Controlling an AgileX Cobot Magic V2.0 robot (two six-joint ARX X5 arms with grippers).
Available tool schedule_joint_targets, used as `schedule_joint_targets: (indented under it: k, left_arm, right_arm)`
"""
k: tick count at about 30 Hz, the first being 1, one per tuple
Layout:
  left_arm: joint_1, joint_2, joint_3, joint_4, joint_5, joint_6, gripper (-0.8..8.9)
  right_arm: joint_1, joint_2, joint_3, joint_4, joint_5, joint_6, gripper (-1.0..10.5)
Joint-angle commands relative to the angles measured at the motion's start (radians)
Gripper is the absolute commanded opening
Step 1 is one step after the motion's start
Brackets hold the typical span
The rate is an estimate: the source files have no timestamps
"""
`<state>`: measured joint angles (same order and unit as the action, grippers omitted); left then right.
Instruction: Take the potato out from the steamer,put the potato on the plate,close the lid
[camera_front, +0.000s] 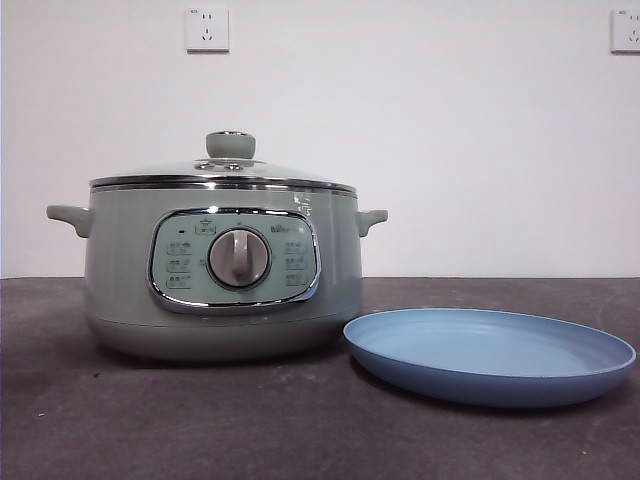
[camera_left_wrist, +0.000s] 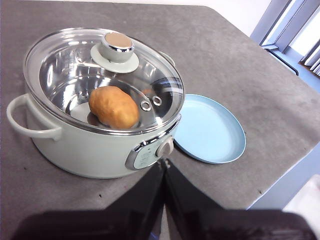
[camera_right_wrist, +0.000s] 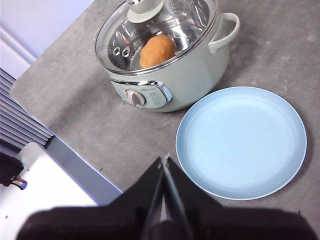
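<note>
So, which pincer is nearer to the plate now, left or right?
Right, as far as I can judge. The right pincer hovers shut just off the plate rim. The left pincer, also shut, hovers before the steamer dial, with the plate off to one side.

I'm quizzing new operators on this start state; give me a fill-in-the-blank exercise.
1. The orange-tan potato lies inside the sage-green ____.
2. The glass lid with the green knob is ____ the pot.
3. The light-blue round plate is ____.
4. Both grippers' jaws are ____.

Missing words: steamer; on; empty; shut
</note>
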<state>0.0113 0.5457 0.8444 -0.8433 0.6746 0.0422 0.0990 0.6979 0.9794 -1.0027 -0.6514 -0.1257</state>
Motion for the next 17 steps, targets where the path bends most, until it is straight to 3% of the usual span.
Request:
schedule_joint_targets:
  k: [1,3,6,7,9,17]
  left_arm:
    - [0.001,-0.003,0.002,0.012,0.006,0.018,0.38]
    - [0.001,-0.003,0.002,0.012,0.005,0.018,2.18]
    - [0.001,-0.003,0.002,0.013,-0.009,0.016,6.01]
    - [0.001,-0.003,0.002,0.013,-0.022,0.011,6.47]
    - [0.001,-0.003,0.002,0.012,-0.029,0.011,6.56]
    - [0.001,-0.003,0.002,0.013,-0.051,0.011,6.56]
  right_arm:
    - [0.002,0.003,0.002,0.003,0.003,-0.014,0.1]
    - [0.002,0.003,0.002,0.004,0.003,-0.014,1.1]
    - [0.002,0.003,0.002,0.008,0.003,0.000,4.3]
    - [0.002,0.005,0.002,0.009,0.004,0.006,5.5]
    - [0.002,0.010,0.002,0.010,0.003,0.023,6.4]
    - [0.002,0.022,0.002,0.010,0.003,0.029,6.4]
